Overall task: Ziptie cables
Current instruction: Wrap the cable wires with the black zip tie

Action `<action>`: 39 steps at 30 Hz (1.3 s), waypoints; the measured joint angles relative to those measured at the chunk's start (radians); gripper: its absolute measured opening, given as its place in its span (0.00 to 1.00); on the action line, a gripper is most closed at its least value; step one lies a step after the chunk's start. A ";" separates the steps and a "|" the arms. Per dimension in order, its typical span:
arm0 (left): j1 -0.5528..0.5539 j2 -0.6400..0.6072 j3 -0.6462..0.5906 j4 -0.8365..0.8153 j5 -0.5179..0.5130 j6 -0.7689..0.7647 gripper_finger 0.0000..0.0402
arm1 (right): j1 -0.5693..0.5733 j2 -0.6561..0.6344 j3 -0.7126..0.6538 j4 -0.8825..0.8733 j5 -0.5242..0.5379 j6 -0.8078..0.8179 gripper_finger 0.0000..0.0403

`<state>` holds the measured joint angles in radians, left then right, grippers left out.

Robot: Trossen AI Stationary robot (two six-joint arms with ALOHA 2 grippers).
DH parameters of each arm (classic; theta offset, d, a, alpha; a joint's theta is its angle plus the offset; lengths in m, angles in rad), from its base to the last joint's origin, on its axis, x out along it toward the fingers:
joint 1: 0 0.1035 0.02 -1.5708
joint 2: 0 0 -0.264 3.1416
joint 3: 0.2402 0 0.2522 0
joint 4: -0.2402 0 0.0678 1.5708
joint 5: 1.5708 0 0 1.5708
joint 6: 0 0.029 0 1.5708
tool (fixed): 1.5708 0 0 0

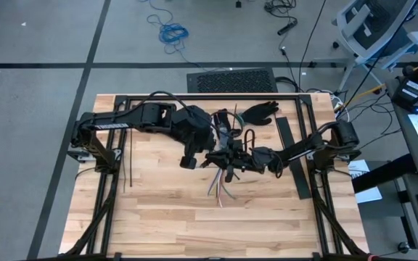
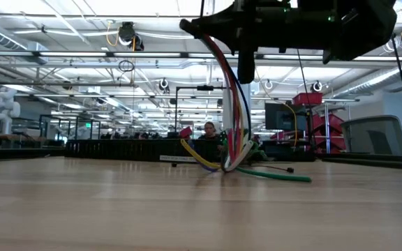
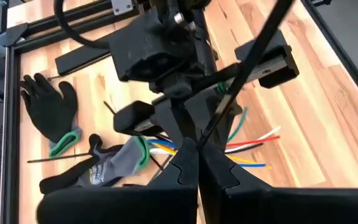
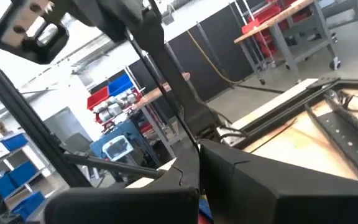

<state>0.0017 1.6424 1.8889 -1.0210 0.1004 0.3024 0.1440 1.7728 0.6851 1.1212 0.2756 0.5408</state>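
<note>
The cables (image 2: 230,104), a bundle of white, red, green, orange and blue wires, hang from between my two grippers at the table's middle. Their lower ends (image 1: 220,190) rest spread on the wood. A thin dark ziptie (image 3: 225,102) runs up from my left gripper (image 3: 197,154), which is shut on it. In the right wrist view a thin dark ziptie (image 4: 163,90) rises from my right gripper (image 4: 199,157), also shut. From above, my left gripper (image 1: 207,146) and my right gripper (image 1: 235,158) meet tip to tip over the bundle. My left gripper pinches the ziptie between its two fingertips (image 3: 188,163), coming slanting down from the table's left. The strip (image 3: 211,127) stands up out of the tips, clear of the table. My right gripper pinches the ziptie at its fingertips (image 4: 213,158), held level from the table's right. The strip (image 4: 188,138) slants up and away from the tips. Coloured wires (image 4: 202,214) show just under the fingers; whether the fingers touch them I cannot tell.
Behind the grippers lie a black glove (image 1: 260,112) and a grey glove with a green cuff (image 3: 114,163). A long black slotted rail (image 1: 294,163) lies on the right. Spare thin strips (image 1: 127,168) lie on the left. Bare wood stretches toward the near edge.
</note>
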 joint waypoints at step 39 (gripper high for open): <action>0.002 -0.069 0.002 0.148 -0.207 0.194 0.00 | -0.002 0.058 -0.001 0.079 -0.015 0.056 0.06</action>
<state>0.0035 1.5739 1.8908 -0.8735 -0.1070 0.4966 0.1418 1.8303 0.6836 1.2006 0.2606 0.5966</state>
